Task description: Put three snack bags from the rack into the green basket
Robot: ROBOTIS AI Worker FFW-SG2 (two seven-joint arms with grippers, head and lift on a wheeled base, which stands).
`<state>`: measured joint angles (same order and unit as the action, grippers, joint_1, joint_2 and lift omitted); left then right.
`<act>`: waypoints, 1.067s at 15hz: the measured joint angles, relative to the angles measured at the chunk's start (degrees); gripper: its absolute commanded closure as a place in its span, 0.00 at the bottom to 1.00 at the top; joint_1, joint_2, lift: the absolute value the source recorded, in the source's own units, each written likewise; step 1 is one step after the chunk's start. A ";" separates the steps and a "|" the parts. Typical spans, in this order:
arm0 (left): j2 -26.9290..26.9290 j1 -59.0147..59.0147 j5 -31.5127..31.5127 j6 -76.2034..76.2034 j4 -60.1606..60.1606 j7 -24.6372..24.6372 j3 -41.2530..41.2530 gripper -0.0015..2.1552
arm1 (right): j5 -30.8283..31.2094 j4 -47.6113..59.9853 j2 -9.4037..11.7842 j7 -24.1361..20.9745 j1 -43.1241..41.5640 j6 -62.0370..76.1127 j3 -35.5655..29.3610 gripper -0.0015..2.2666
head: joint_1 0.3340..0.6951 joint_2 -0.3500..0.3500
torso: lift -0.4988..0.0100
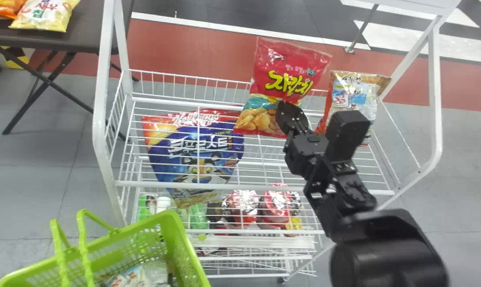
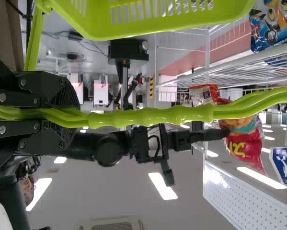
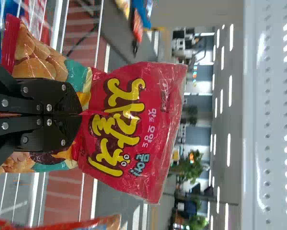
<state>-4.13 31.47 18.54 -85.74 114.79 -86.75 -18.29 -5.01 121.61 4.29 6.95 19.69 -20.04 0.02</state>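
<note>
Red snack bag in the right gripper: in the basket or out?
Out: the right gripper holds the red snack bag upright at the rack, apart from the green basket.

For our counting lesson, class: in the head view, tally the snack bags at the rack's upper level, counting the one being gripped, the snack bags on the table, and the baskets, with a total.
Rack snack bags (red bag, tan-topped bag): 2
Table snack bags (orange bag, yellow bag): 2
Green basket: 1
Total: 5

Rack rail (image 1: 256, 187) between red bag (image 1: 282, 67) and basket (image 1: 184, 247)
</note>
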 measured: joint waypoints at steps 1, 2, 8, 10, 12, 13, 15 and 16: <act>0.00 -0.02 0.00 0.00 0.09 0.00 0.00 1.00 | -2.72 4.27 0.06 0.66 3.02 -2.76 0.32 1.00 | 1.00 0.31 | 0.98; 0.02 -0.07 0.00 0.00 0.14 0.07 -0.04 1.00 | -5.45 8.41 0.16 1.04 6.08 -6.43 0.71 1.00 | 1.00 0.34 | 0.98; 0.18 -0.49 0.05 0.00 0.24 0.18 0.00 1.00 | -19.20 20.68 0.64 4.53 14.97 -32.37 1.88 1.00 | 1.00 0.60 | 0.98; 0.22 -0.53 0.07 0.00 0.19 0.18 0.01 1.00 | -23.61 22.80 0.70 5.58 15.60 -40.96 1.89 1.00 | 1.00 0.72 | 0.98; 0.31 -0.53 0.08 0.00 0.18 0.18 0.01 1.00 | -26.72 23.60 0.72 5.88 15.57 -47.67 2.17 1.00 | 1.00 0.81 | 0.98; 0.35 -0.53 0.09 0.00 0.18 0.17 0.02 1.00 | -27.20 23.42 0.71 5.89 15.39 -49.72 2.80 1.00 | 1.00 0.84 | 0.98; 0.41 -0.53 0.15 0.00 0.31 0.10 0.12 1.00 | -26.31 20.84 0.77 5.81 14.73 -51.08 4.89 0.99 | 1.00 0.91 | 0.98; 0.42 -0.53 0.18 -0.01 0.33 0.09 0.20 1.00 | -25.46 18.53 0.98 5.79 14.12 -51.22 6.39 0.93 | 1.00 0.93 | 0.98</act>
<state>-3.71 30.94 18.72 -85.75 115.12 -86.66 -18.09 -30.47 140.14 5.26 12.74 33.81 -71.26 6.42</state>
